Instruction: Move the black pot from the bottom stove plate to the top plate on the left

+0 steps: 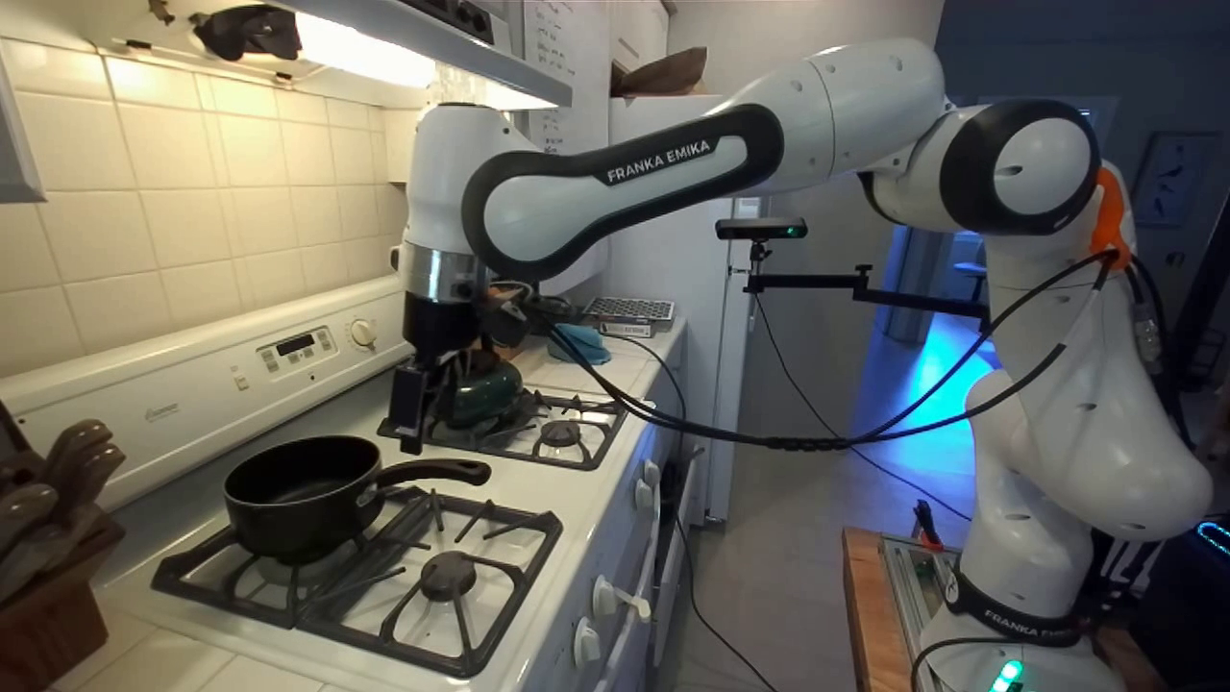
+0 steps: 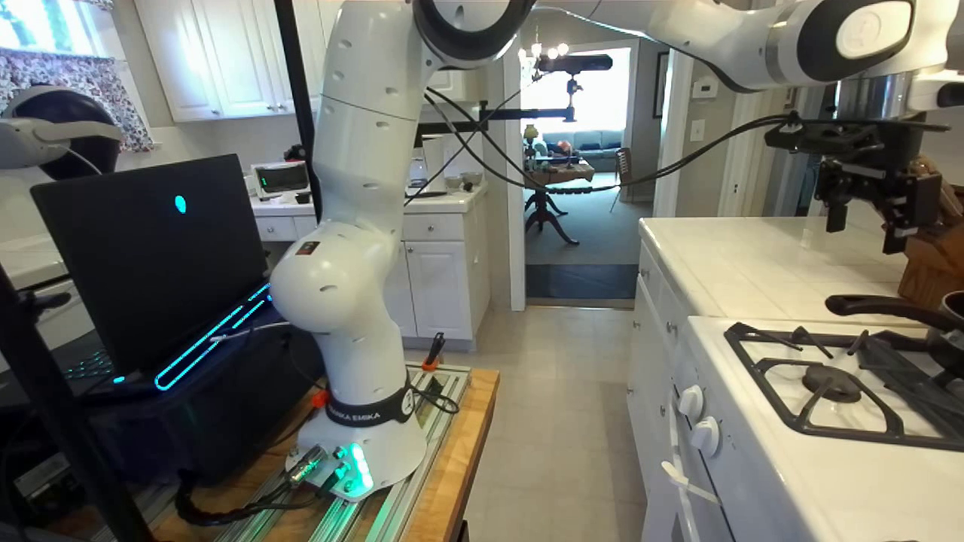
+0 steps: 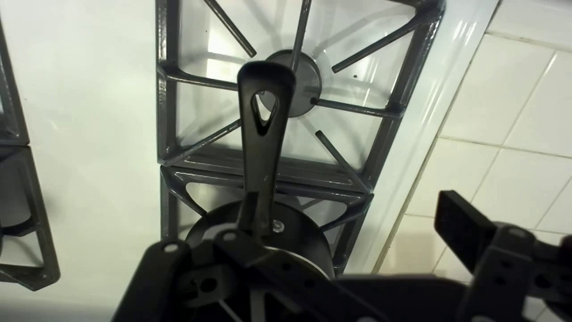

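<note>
The black pot (image 1: 298, 514) stands upright on the rear burner of the nearer stove grate (image 1: 524, 601), beside the knife block. Its long handle (image 1: 437, 471) points toward the stove's front. The pot shows partly at the right edge in an exterior view (image 2: 953, 324) and in the wrist view (image 3: 308, 235), where my gripper hides much of it. My gripper (image 1: 411, 432) points down, open and empty, above the handle's height. It shows spread in an exterior view (image 2: 864, 226). In the wrist view my gripper (image 3: 355, 214) has one finger overlapping the handle's base and one over the tiles.
A green pot (image 1: 485, 394) stands on the farther grate (image 1: 586, 452). A wooden knife block (image 1: 48, 567) stands close beside the black pot. The range hood (image 1: 432, 38) hangs over the stove. A blue cloth (image 1: 579, 344) lies on the far counter. Knobs (image 1: 605, 598) line the stove front.
</note>
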